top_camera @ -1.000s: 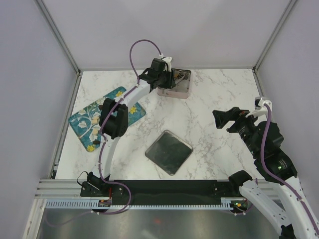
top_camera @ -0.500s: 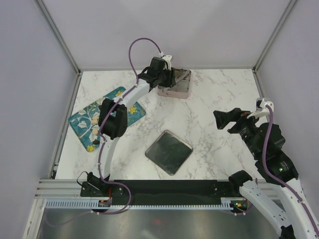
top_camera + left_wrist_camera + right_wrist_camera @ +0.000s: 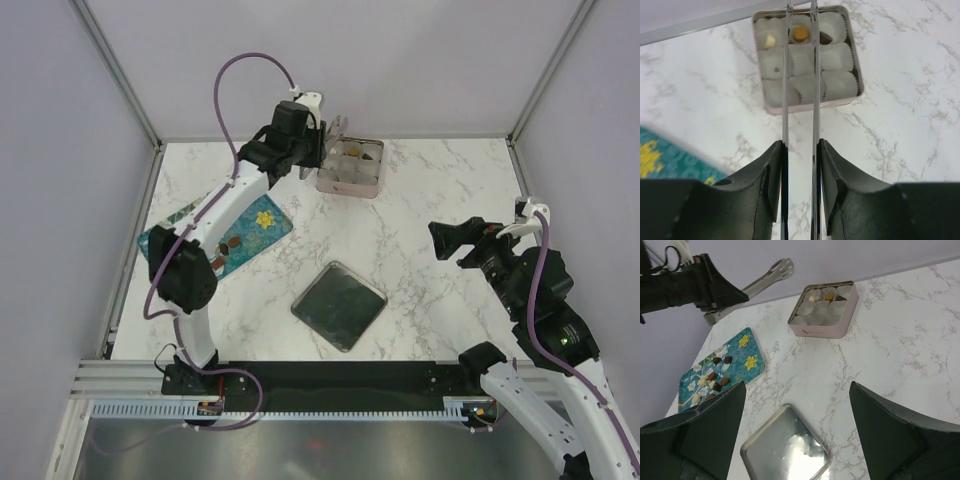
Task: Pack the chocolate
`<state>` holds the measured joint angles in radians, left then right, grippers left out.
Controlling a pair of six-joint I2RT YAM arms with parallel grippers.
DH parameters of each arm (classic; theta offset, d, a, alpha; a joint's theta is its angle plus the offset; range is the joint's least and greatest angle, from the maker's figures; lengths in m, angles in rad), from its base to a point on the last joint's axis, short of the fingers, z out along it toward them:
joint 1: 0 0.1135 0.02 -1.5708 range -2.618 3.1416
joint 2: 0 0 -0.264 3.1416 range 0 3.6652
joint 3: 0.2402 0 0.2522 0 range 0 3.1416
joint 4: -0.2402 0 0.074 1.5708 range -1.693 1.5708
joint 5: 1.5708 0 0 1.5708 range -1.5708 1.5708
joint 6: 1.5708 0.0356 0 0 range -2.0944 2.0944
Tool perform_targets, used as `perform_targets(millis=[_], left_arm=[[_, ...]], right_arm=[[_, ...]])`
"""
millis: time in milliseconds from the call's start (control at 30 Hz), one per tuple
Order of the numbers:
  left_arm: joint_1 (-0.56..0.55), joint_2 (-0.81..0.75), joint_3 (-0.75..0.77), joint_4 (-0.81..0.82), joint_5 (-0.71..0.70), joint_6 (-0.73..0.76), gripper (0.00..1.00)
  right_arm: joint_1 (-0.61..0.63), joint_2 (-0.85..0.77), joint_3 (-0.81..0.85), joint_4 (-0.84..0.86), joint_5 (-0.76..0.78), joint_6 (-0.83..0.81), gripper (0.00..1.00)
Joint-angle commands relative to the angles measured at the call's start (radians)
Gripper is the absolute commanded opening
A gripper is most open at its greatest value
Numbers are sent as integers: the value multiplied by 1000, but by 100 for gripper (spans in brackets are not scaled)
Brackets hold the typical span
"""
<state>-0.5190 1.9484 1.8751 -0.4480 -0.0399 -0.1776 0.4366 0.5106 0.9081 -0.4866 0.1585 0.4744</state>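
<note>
My left gripper [image 3: 314, 150] is shut on a pair of metal tongs [image 3: 336, 132] and holds them in the air just left of the square pink tin [image 3: 350, 182]. In the left wrist view the tongs' blades [image 3: 786, 90] run from my gripper [image 3: 800, 145] up over the tin [image 3: 810, 102]. Its paper cups hold three chocolate pieces in the far row: whitish [image 3: 770, 40], yellowish [image 3: 800, 33] and dark [image 3: 826, 36]. More chocolate [image 3: 715, 377] lies on the teal floral tray [image 3: 747, 357], also seen from above [image 3: 262, 217]. My right gripper [image 3: 445, 238] is open and empty, high at the right.
The tin's metal lid [image 3: 338, 305] lies upside down in the middle of the marble table, near the front; it also shows in the right wrist view [image 3: 785, 445]. The enclosure's walls stand close behind the tin.
My left arm has swung up and to the left, lifting the tongs away from the tin and uncovering it. The right arm has barely moved.
</note>
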Motion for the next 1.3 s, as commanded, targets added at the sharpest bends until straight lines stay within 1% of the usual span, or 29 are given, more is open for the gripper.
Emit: perform_targets(millis=[0, 33, 67, 100, 133, 167, 233, 333, 367, 467, 667, 800, 1000, 1267], left_arm=[[25, -173, -80, -158, -181, -38, 41], [36, -202, -152, -196, -183, -57, 41], [59, -279, -200, -225, -176, -75, 41], [71, -316, -249, -233, -161, -100, 41], [83, -353, -340, -241, -160, -111, 42], [114, -423, -376, -270, -163, -123, 43], [152, -482, -462, -296, -192, -129, 43], [281, -580, -539, -336, -163, -128, 43], [299, -618, -572, -346, -172, -125, 43], [349, -655, -608, -366, -178, -117, 43], [398, -661, -671, -367, -144, -108, 48], [424, -628, -702, -345, -98, -100, 48], [441, -583, -737, -310, -74, -94, 48], [467, -533, -726, -288, -41, -82, 48]], right_arm=[[4, -14, 32, 11, -2, -7, 93], [4, -17, 28, 13, -7, -5, 93], [5, -18, 26, 13, -13, -3, 93], [5, -18, 23, 11, -19, 3, 93], [5, -20, 18, 11, -23, 4, 93], [5, -21, 17, 13, -37, 6, 93], [5, -29, 3, 16, -42, 10, 93], [4, -40, -12, 23, -62, 23, 93], [5, -44, -15, 25, -69, 27, 93], [5, -49, -18, 28, -85, 30, 93], [4, -60, -17, 29, -93, 33, 93], [4, -70, -17, 28, -91, 33, 93], [5, -78, -21, 26, -85, 33, 93], [5, -64, -21, 29, -77, 27, 93]])
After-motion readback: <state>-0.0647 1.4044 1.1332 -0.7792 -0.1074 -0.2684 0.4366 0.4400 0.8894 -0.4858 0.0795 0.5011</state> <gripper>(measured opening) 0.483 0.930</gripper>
